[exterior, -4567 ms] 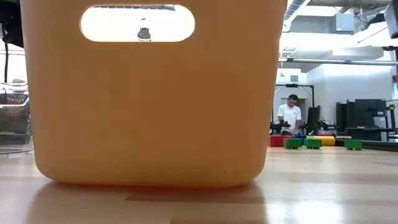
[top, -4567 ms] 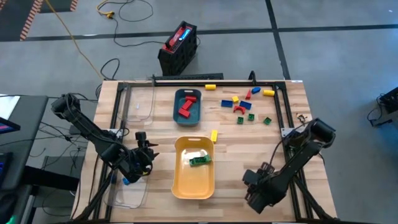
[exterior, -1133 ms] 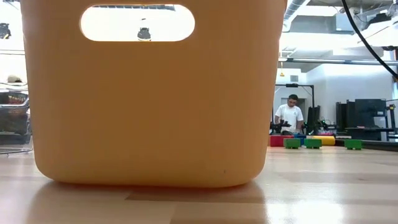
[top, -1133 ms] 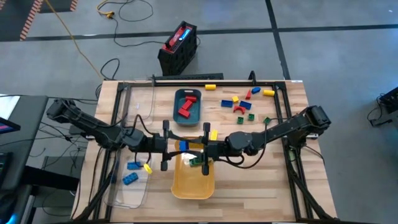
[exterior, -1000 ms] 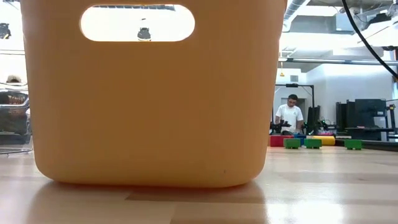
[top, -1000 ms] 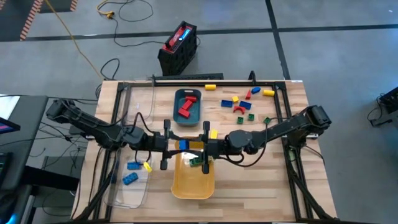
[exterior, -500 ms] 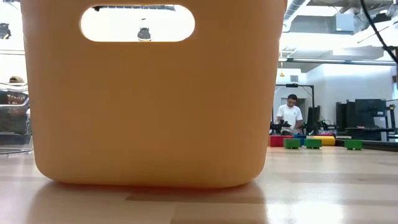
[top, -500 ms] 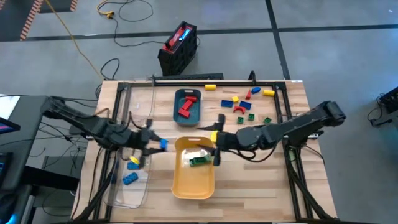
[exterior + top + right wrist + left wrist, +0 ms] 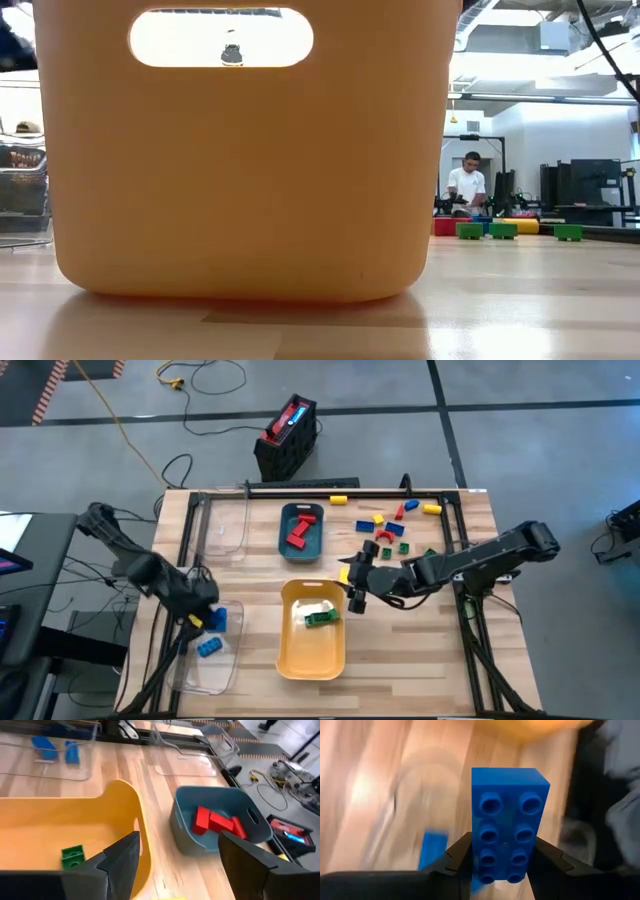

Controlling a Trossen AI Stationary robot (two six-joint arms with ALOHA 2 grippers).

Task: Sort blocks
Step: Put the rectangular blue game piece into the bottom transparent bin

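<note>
My left gripper (image 9: 207, 618) hangs over the clear tray (image 9: 205, 660) at the table's near left, shut on a blue eight-stud block (image 9: 507, 820). Another blue block (image 9: 207, 648) lies in that tray. My right gripper (image 9: 355, 588) is open and touches nothing. It is beside the far right corner of the yellow tray (image 9: 290, 650), close to a yellow block (image 9: 343, 575) on the table. Its two fingers stand wide apart in the right wrist view (image 9: 182, 865). A green block (image 9: 322, 618) lies in the yellow tray. Red blocks (image 9: 300, 532) lie in the teal tray (image 9: 285, 540). My left gripper pinches the blue block between its two fingers at one short end (image 9: 502, 872), one finger on each long side. The fingers point down from above and lie along the block. The rest of the block sticks out past the fingertips, lifted clear of the tray.
Loose red, blue, yellow and green blocks (image 9: 390, 532) are scattered at the table's far right. A second clear tray (image 9: 225, 525) sits at the far left. A black frame rail (image 9: 300, 485) runs along the far edge. In the low view the yellow tray's wall (image 9: 250, 180) fills most of the picture, and a person shows far behind.
My left gripper carried the blue block from above the yellow tray's far end toward the table's left and near edge, ending over the clear tray. My right gripper drew back from the yellow tray toward the table's right.
</note>
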